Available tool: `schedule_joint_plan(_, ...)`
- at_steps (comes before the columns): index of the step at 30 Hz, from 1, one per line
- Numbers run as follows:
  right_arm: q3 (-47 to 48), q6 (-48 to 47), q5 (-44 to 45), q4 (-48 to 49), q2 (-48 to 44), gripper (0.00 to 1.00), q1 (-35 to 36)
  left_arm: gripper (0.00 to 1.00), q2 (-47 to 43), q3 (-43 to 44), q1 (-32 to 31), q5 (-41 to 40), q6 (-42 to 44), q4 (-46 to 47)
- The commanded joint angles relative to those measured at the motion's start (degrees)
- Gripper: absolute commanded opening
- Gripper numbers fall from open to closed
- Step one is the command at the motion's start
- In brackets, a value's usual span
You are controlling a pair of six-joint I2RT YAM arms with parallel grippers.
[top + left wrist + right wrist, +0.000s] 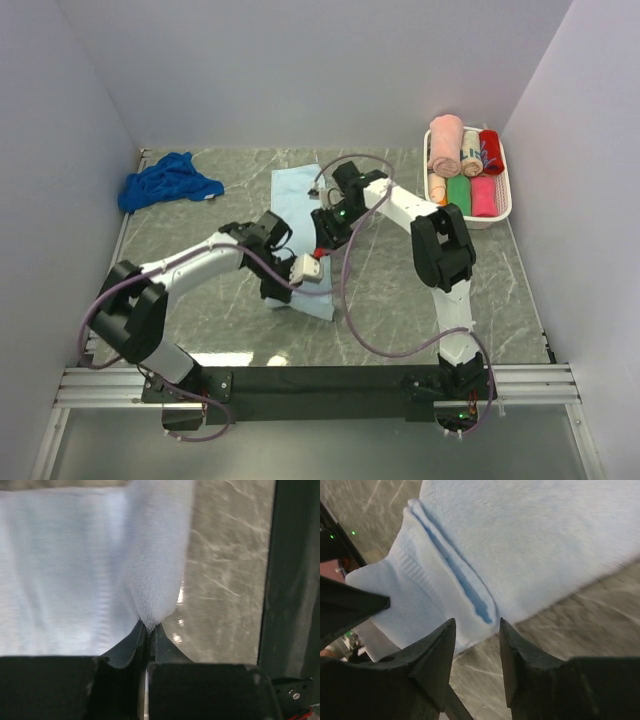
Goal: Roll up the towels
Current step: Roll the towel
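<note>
Nearest me, my left tool (150, 626) is pinched tight on a raised fold of the pale blue towel (296, 196), the fluffy terry pulled up into a soft ridge that narrows to a point between the dark jaws. Just beside it my right tool (477, 623) stands with its jaws apart over the towel's doubled hem, where a ribbed band and a darker blue crease show; it grips nothing. The towel lies lengthwise down the middle of the glossy grey marbled surface (510, 290), both arms crossing over its near half and hiding it there. Farther off, the royal blue towel (168, 182) sits crumpled in the far left corner, and a white basket (478, 222) of rolled pink, green and red towels stands far right.
</note>
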Motion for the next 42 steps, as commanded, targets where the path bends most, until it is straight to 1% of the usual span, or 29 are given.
schedule_joint_plan(1, 2.2, -1.0, -0.2, -3.0, -4.4, 0.49, -4.3, 0.04, 5.4, 6.9, 3.8, 5.7, 0.5, -5.3)
schedule_joint_plan(2, 2.2, -1.1, -0.8, -3.1, -4.9, 0.5, -5.1, 0.05, 6.9, 8.3, 5.8, 7.1, 0.7, -6.7)
schedule_joint_plan(3, 1.9, -1.0, -1.0, -3.2, -5.8, 0.5, -5.7, 0.06, 8.4, 11.2, 6.9, 7.6, 0.8, -7.4)
schedule_joint_plan(5, 1.4, -1.4, -1.7, -3.4, -6.6, 0.5, -7.3, 0.06, 12.8, 14.3, 8.9, 8.9, 0.9, -9.4)
schedule_joint_plan(8, 0.5, -2.2, -2.4, -3.8, -7.5, 0.5, -8.0, 0.07, 17.9, 21.2, 12.8, 10.5, 1.2, -11.1)
schedule_joint_plan(12, -0.9, -2.1, -5.0, -3.1, -8.1, 0.5, -7.9, 0.11, 22.2, 24.4, 13.8, 9.2, 1.2, -11.1)
schedule_joint_plan(16, -1.5, 0.7, -8.6, -0.6, -7.9, 0.48, -7.8, 0.15, 26.0, 25.3, 14.6, 9.4, 0.0, -10.0)
schedule_joint_plan(21, -2.3, 2.9, -10.6, 0.9, -6.0, 0.46, -5.5, 0.18, 27.5, 24.7, 15.6, 8.9, -2.1, -7.5)
schedule_joint_plan(25, -3.1, 3.6, -9.4, 2.8, -4.4, 0.46, -2.7, 0.21, 28.3, 25.2, 15.9, 8.3, -3.1, -6.5)
schedule_joint_plan(29, -5.8, 4.2, -8.0, 5.3, -3.8, 0.47, -1.6, 0.23, 29.1, 25.0, 16.4, 7.6, -3.2, -6.1)
schedule_joint_plan(30, -6.5, 4.3, -7.2, 5.6, -3.4, 0.47, -1.3, 0.28, 29.1, 25.0, 16.4, 7.5, -3.5, -5.8)
schedule_joint_plan(32, -7.3, 4.4, -5.9, 6.4, -2.9, 0.45, -0.5, 0.34, 28.9, 25.1, 16.5, 7.5, -4.3, -4.8)
schedule_joint_plan(33, -7.6, 4.3, -4.0, 6.5, -2.3, 0.44, -0.2, 0.34, 28.9, 25.3, 16.5, 7.6, -4.4, -4.7)
schedule_joint_plan(34, -8.0, 4.4, -3.2, 6.9, -2.1, 0.4, -0.1, 0.37, 28.8, 25.4, 16.5, 7.7, -4.9, -4.7)
schedule_joint_plan(35, -9.0, 4.4, -2.7, 7.2, -1.9, 0.38, 0.0, 0.41, 28.8, 25.9, 16.7, 7.6, -5.5, -4.8)
schedule_joint_plan(36, -9.5, 4.4, -2.3, 7.5, -1.8, 0.35, 0.0, 0.43, 28.7, 25.9, 16.9, 7.9, -5.8, -4.8)
schedule_joint_plan(37, -10.0, 4.9, -0.6, 8.1, -1.8, 0.3, -0.1, 0.45, 27.8, 25.8, 17.4, 8.1, -6.3, -4.6)
schedule_joint_plan(38, -10.5, 4.8, -0.3, 8.2, -1.9, 0.28, -0.1, 0.46, 27.2, 25.2, 18.4, 8.2, -7.2, -4.4)
schedule_joint_plan(39, -11.3, 4.9, -0.1, 8.4, -1.8, 0.27, -0.1, 0.5, 25.3, 24.6, 19.1, 8.2, -7.8, -4.0)
schedule_joint_plan(42, -11.7, 5.1, 0.6, 9.0, -1.5, 0.24, -0.1, 0.56, 20.8, 21.5, 23.0, 9.7, -11.0, 0.0)
